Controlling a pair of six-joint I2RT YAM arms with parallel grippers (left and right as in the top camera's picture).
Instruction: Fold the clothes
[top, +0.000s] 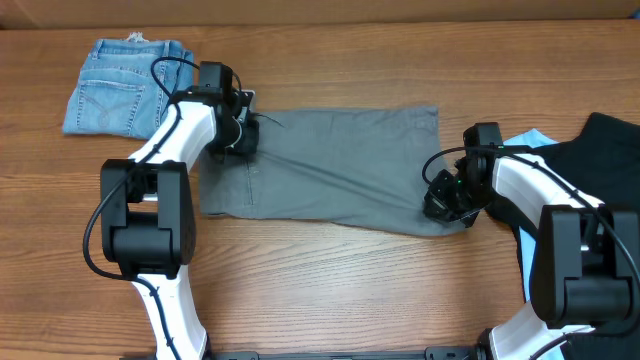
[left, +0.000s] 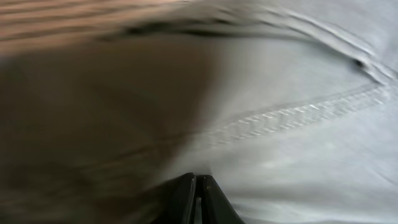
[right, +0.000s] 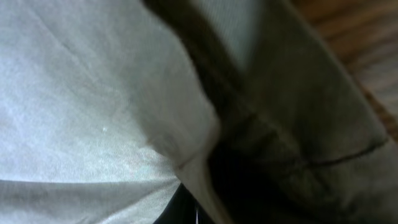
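The grey-green garment (top: 330, 165) lies spread across the middle of the table, folded lengthwise, with a taut crease running between my two grippers. My left gripper (top: 240, 132) is at its upper left corner. In the left wrist view its fingers (left: 196, 186) are pressed together on the grey cloth (left: 298, 124). My right gripper (top: 445, 200) is at the lower right corner. In the right wrist view a fold of the cloth (right: 199, 168) comes out of the shut jaws (right: 198, 214). A black garment (top: 612, 150) and a light blue one (top: 530, 140) lie at the right.
A small blue denim pair (top: 125, 85) lies folded at the far left, just beyond my left arm. The wooden table (top: 330, 280) stretches in front of the garment. The black and blue garments lie partly under my right arm.
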